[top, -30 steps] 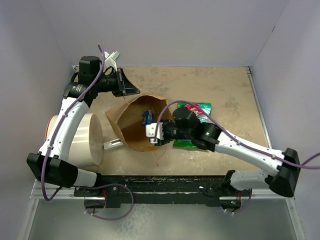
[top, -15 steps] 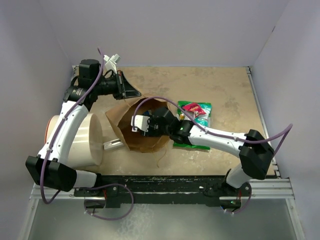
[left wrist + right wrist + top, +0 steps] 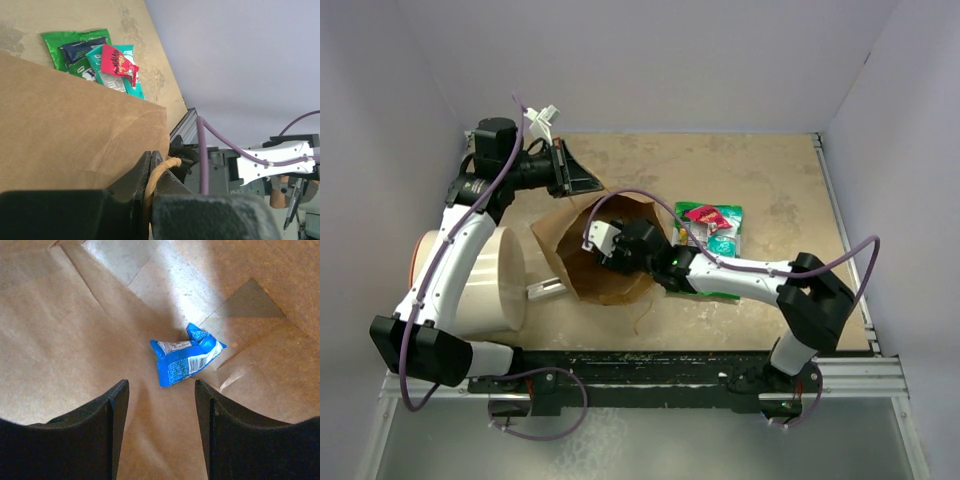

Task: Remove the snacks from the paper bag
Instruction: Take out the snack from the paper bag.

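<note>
Brown paper bag [image 3: 555,238] holds 1 blue packet [image 3: 184,359]; right gripper [image 3: 160,389] hangs over it, fingers spread. Left gripper [image 3: 153,157] pinches the bag's twisted handle [image 3: 167,163].

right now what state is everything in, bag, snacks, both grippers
paper bag: mouth open, one handle pinched
left gripper: shut on the handle
right gripper: open, inside the bag, holding nothing
blue packet: loose inside the bag, just ahead of the open fingers
green packet, red packet, teal packet: out of the bag, piled on the table
white cylinder: on its side, left of the bag
</note>
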Available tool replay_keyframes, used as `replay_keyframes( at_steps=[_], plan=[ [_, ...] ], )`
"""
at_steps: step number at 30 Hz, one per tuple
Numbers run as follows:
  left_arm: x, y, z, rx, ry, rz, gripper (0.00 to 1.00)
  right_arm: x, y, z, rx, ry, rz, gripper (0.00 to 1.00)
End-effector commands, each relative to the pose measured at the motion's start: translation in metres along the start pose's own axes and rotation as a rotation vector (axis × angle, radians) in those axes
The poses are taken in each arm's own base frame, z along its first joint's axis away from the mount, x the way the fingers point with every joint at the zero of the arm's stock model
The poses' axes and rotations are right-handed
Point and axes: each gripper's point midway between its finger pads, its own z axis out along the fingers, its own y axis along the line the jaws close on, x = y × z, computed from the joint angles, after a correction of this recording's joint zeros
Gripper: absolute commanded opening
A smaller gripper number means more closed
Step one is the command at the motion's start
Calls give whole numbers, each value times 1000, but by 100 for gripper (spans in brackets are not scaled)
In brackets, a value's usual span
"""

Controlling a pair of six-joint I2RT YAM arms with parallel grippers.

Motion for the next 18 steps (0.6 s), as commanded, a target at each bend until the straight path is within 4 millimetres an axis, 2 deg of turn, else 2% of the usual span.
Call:
replay_keyframes(
  at_steps=[1, 12, 16, 18],
  plan=[
    [-6, -24, -9, 73, -35, 54, 0, -15, -5, 14, 52, -46, 103, 58],
    [-3, -32, -12, 104, -27, 75, 0, -5, -1, 56, 85, -29, 185, 67],
    [-1, -34, -11, 118, -13, 77, 0, -4, -9, 66, 115, -35, 232, 68],
    [1, -35, -11, 120, -7, 76, 0, 2, -15, 73, 137, -11, 253, 68]
  ],
)
